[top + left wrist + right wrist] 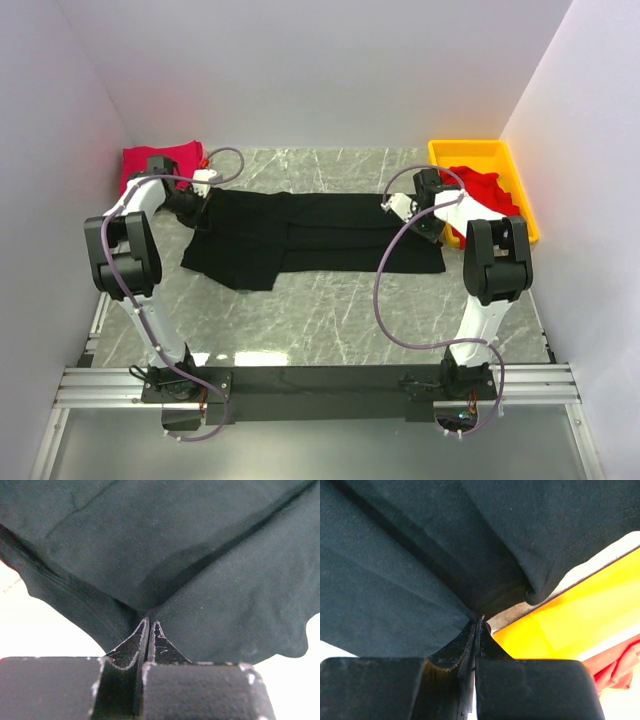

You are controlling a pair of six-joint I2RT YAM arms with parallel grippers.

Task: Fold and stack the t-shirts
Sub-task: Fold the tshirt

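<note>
A black t-shirt [300, 235] lies stretched sideways across the middle of the table, partly folded lengthwise. My left gripper [197, 203] is shut on its left end; in the left wrist view the black cloth [165, 555] runs out from between my closed fingertips [149, 625]. My right gripper [418, 213] is shut on its right end; the black cloth [420, 565] fills the right wrist view above the closed fingertips [480, 622]. A folded red t-shirt [158, 163] lies at the far left. Another red t-shirt [488, 196] sits crumpled in the tray.
A yellow plastic tray [470, 153] stands at the far right; its wall [580, 625] shows close beside my right gripper. White walls close in the table at left, back and right.
</note>
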